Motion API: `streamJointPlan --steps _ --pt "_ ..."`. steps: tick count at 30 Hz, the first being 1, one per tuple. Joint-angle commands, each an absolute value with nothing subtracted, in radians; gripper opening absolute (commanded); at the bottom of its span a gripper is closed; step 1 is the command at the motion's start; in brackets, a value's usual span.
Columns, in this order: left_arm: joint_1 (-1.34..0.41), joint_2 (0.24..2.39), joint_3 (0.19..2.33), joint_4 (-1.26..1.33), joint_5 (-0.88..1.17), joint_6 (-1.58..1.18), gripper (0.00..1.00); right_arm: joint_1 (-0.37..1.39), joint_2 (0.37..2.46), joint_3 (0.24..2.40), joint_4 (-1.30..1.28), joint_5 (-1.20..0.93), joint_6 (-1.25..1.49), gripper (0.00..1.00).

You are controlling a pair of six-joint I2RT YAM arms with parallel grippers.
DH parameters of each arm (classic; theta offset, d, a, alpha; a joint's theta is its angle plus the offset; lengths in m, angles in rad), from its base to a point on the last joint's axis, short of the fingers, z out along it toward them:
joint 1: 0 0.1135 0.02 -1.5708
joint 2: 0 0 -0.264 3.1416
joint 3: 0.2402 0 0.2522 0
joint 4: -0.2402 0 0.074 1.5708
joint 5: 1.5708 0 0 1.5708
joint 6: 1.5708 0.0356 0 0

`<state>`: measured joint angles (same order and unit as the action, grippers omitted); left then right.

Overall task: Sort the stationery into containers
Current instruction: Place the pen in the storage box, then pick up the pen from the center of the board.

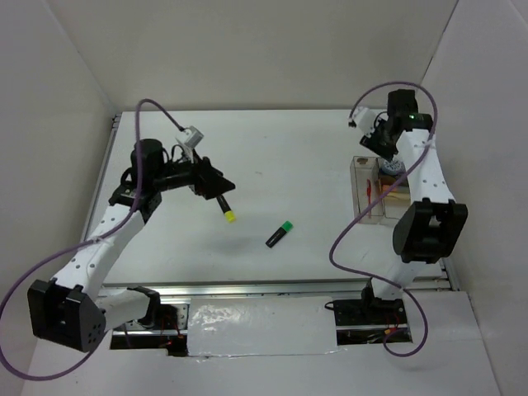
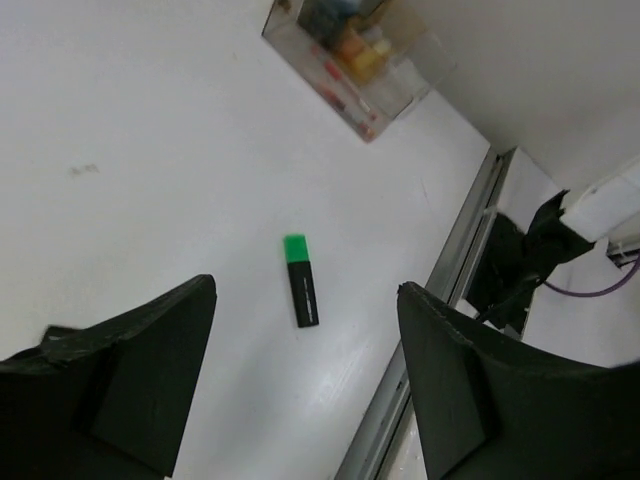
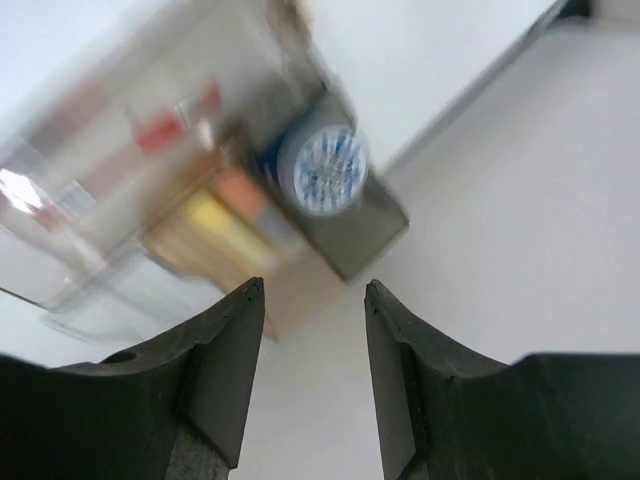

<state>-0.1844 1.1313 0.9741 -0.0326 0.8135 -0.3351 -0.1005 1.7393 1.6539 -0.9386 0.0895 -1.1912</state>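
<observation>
Though overhead shows yellow-capped highlighter, left wrist frames green-capped highlighter alone.

**Robotics laboratory: an enclosed two-arm test cell**

A robot-manipulation laboratory is indicated. Two white jointed arms, the left arm and the right arm, are seen mounted at the near edge of a bare white table, which is enclosed by plain white panels. Purple cables are looped loosely from the arms, and an aluminium rail is fitted along the table's front. A few small items are laid out, among them a green-capped highlighter and a clear desk organiser.
</observation>
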Motion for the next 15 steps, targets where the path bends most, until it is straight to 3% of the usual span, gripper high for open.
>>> streamJointPlan --steps 1,7,15 --pt "-0.3 1.187 1.019 -0.225 0.66 -0.184 0.84 -0.081 1.58 1.763 -1.078 -0.26 -0.86 0.52" --pt "-0.654 1.374 1.072 -0.342 0.3 -0.08 0.85 -0.126 1.256 1.478 -0.904 -0.584 -0.373 0.56" --pt "-0.753 1.6 1.14 -0.281 0.2 -0.097 0.85 -0.225 0.939 1.123 -0.739 -0.684 -0.072 0.61"
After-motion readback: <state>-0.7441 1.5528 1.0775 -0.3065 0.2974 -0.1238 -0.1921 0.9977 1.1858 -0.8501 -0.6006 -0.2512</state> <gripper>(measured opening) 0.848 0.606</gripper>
